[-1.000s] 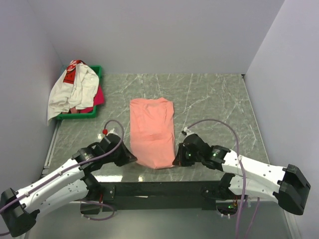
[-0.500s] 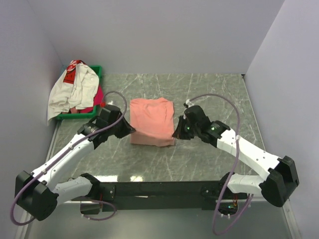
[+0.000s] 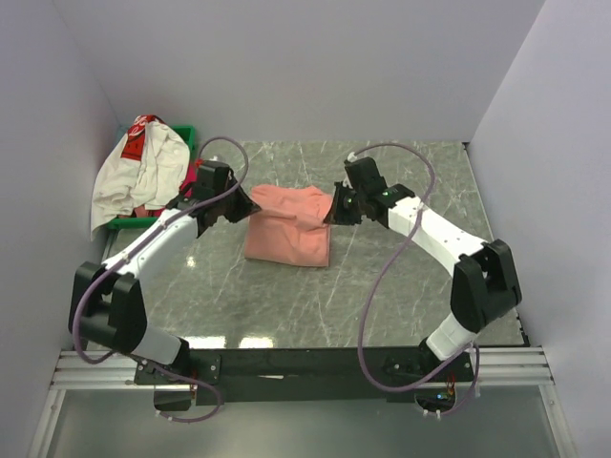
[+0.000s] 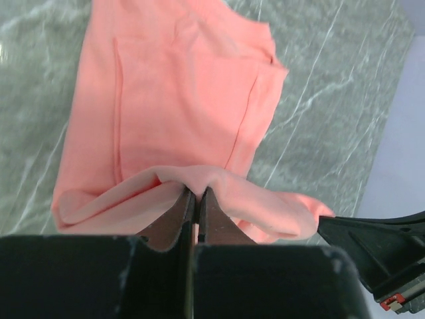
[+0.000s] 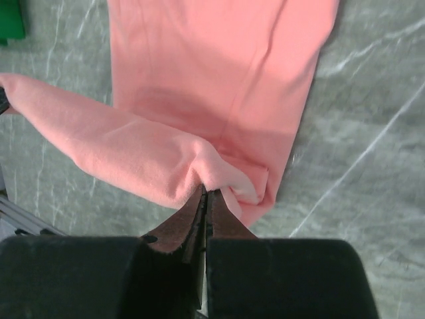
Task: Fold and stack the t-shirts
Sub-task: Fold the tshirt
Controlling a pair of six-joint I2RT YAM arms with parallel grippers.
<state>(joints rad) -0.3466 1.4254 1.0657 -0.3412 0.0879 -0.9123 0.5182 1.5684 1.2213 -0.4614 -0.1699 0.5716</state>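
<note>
The salmon-pink t-shirt (image 3: pixel 289 229) lies folded in half on the marble table, its near edge lifted over the far part. My left gripper (image 3: pixel 250 208) is shut on its left corner, and the pinched cloth shows in the left wrist view (image 4: pixel 192 189). My right gripper (image 3: pixel 329 214) is shut on its right corner, seen in the right wrist view (image 5: pixel 204 189). Both hold the edge a little above the cloth (image 4: pixel 172 100) below. The white t-shirt with a red patch (image 3: pixel 138 172) and the magenta-pink t-shirt (image 3: pixel 189 183) lie heaped in the tray.
The green plastic tray (image 3: pixel 181 140) stands at the back left against the wall, close to my left arm. White walls close in the table on the left, back and right. Bare marble (image 3: pixel 401 277) lies in front of and right of the shirt.
Both grippers have carried the shirt's near edge from the table's front to the far side, folding the shirt over itself. Both arms are now stretched out.
</note>
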